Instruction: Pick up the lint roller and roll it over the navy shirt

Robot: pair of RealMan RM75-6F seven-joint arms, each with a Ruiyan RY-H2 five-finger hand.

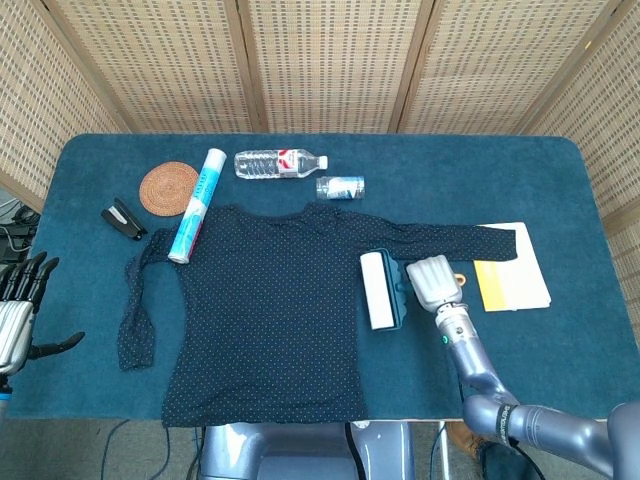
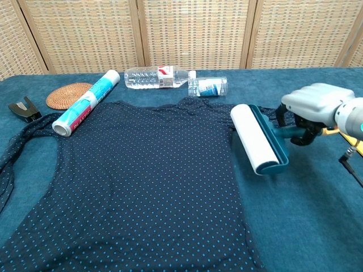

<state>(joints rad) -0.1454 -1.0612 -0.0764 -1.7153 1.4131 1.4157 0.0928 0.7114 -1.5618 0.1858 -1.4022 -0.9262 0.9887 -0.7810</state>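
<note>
Gripping lint roller [image 2: 256, 140] handle with right hand [image 2: 313, 107], fingers wrapped | roller at 9 o'clock of hand, long axis 12-to-6, at edge of navy shirt [image 1: 265, 310]; shirt onward at 9 | left hand [image 1: 18, 310] empty, fingers spread, far off surface [image 1: 560, 180].

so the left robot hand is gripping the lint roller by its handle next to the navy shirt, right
Not quite: it's the right robot hand that grips the lint roller by its handle, next to the navy shirt. The chest view shows this. The left robot hand hangs off the table's left edge, holding nothing.
</note>
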